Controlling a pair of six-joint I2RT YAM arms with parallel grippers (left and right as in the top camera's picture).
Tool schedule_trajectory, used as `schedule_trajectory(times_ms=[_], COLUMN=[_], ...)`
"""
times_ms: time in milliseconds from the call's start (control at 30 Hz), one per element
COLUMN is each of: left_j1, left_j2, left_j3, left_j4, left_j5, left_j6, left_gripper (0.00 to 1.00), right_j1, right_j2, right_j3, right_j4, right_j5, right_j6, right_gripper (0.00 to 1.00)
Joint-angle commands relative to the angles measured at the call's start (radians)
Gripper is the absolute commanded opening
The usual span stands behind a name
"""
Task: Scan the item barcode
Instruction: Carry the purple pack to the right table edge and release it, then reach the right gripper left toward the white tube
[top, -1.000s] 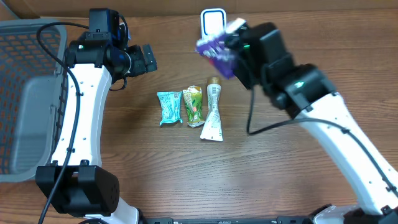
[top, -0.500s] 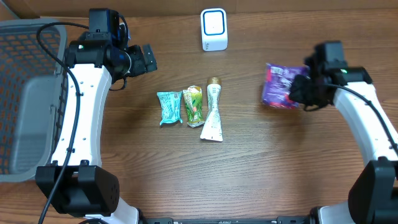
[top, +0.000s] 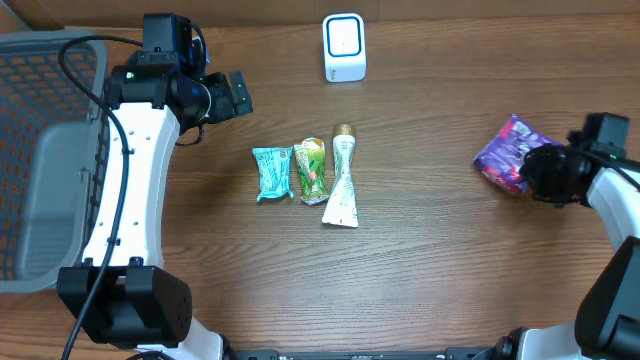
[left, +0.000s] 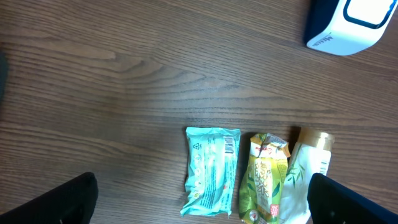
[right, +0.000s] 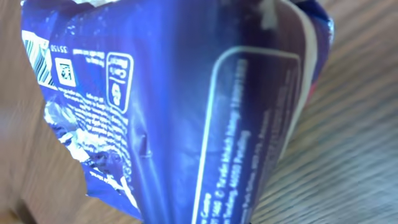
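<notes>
A purple snack packet (top: 503, 150) hangs at the table's far right, and my right gripper (top: 528, 166) is shut on its near edge. That packet (right: 186, 112) fills the right wrist view and hides the fingers; a bit of barcode shows at its top left corner. The white barcode scanner (top: 344, 47) stands at the back centre, far from the packet. My left gripper (top: 240, 95) hovers open at the back left, holding nothing. In the left wrist view its dark fingertips (left: 68, 199) sit at the bottom corners, either side of the items on the table.
A teal packet (top: 271, 173), a green packet (top: 311, 167) and a white tube (top: 342, 182) lie side by side mid-table. They also appear in the left wrist view: teal packet (left: 211, 171), green packet (left: 266, 183), tube (left: 309, 165), with the scanner (left: 348, 22) beyond. A grey basket (top: 40, 150) stands at the left.
My right arm has swung the purple packet from in front of the scanner out to the far right of the table. The left arm has stayed still.
</notes>
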Motion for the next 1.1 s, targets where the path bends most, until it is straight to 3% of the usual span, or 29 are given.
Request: schedule_trajectory(times_ms=[0, 33, 67, 100, 167, 200, 567, 733, 1067], left_j1=[0.002, 0.002, 0.002, 0.002, 0.002, 0.002, 0.002, 0.002, 0.002], left_j2=[-0.013, -0.013, -0.013, -0.013, -0.013, -0.013, -0.013, -0.013, -0.013], left_j3=[0.015, 0.015, 0.015, 0.015, 0.015, 0.015, 0.015, 0.015, 0.015], left_j4=[0.0, 0.0, 0.0, 0.0, 0.0, 0.0, 0.0, 0.0, 0.0], left_j5=[0.007, 0.007, 0.007, 0.007, 0.007, 0.007, 0.007, 0.007, 0.007], left_j6=[-0.009, -0.009, -0.009, -0.009, -0.009, -0.009, -0.009, -0.009, -0.009], left_gripper=[1.0, 1.0, 0.99, 1.0, 1.0, 1.0, 1.0, 1.0, 1.0], right_j1=[-0.044, -0.055, -0.07, -0.074, -0.077, -0.077, 0.063, 0.212, 0.567], right_j2=[-0.006, -0.006, -0.006, -0.006, -0.006, -0.006, -0.039, -0.029, 0.106], right_j3=[-0.01, -0.009, -0.007, -0.004, 0.008, 0.019, 0.318, 0.316, 0.253], right_j4=[0.032, 0.031, 0.023, 0.012, -0.003, -0.022, -0.371, -0.299, -0.13], right_j5=[0.007, 0.005, -0.023, -0.051, -0.113, -0.134, -0.181, -0.316, -0.317], right_j6=[0.112, 0.112, 0.102, 0.081, 0.03, 0.018, -0.133, -0.143, -0.155], right_gripper=[0.15, 0.33, 0.64, 0.79, 0.97, 1.0, 1.0, 1.0, 1.0])
